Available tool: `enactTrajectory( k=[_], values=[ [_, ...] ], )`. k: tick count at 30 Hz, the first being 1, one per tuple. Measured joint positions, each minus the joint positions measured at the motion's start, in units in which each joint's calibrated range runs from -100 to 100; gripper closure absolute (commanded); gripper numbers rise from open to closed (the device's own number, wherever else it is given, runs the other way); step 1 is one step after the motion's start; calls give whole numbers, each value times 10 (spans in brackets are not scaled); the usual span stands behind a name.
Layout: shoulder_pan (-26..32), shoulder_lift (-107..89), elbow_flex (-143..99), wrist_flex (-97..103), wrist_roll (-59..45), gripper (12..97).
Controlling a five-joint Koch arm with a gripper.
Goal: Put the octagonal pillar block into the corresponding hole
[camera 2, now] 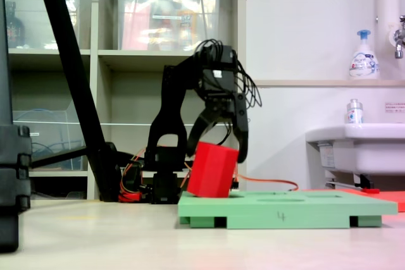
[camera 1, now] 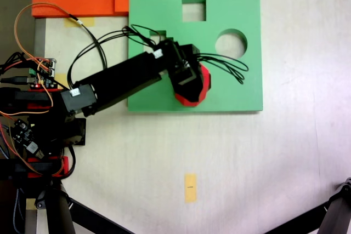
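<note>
Red octagonal pillar block (camera 2: 212, 170) tilted, low edge touching green foam board (camera 2: 285, 210); gripper (camera 2: 218, 147) jaws apart, one on each side of block, clamped on it; from above, block (camera 1: 198, 94) peeks out under gripper (camera 1: 189, 83) at board's 6 o'clock edge; round hole (camera 1: 230, 44) at 3 o'clock; square hole (camera 1: 193, 9) at 12 o'clock; eight-sided hole hidden, cannot tell where.

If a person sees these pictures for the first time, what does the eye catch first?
First comes the bright red block, tilted and held by the black gripper over the near-left part of the green board in the side-on fixed view. From above, the board shows a square hole and a round hole, with the arm reaching across it.
</note>
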Motion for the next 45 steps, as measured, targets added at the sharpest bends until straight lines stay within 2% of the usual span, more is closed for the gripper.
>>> enactTrajectory(
  k=[14,34,38,39,41,43,45],
  values=[
    [28,26,3,57,16,657],
    [27,36,9,51,-4,636],
    [26,37,9,51,-15,563],
    [26,37,9,50,-15,517],
    [27,34,9,37,-28,351],
    [27,29,5,-2,-54,225],
    [26,21,5,-23,-65,195]
  ],
)
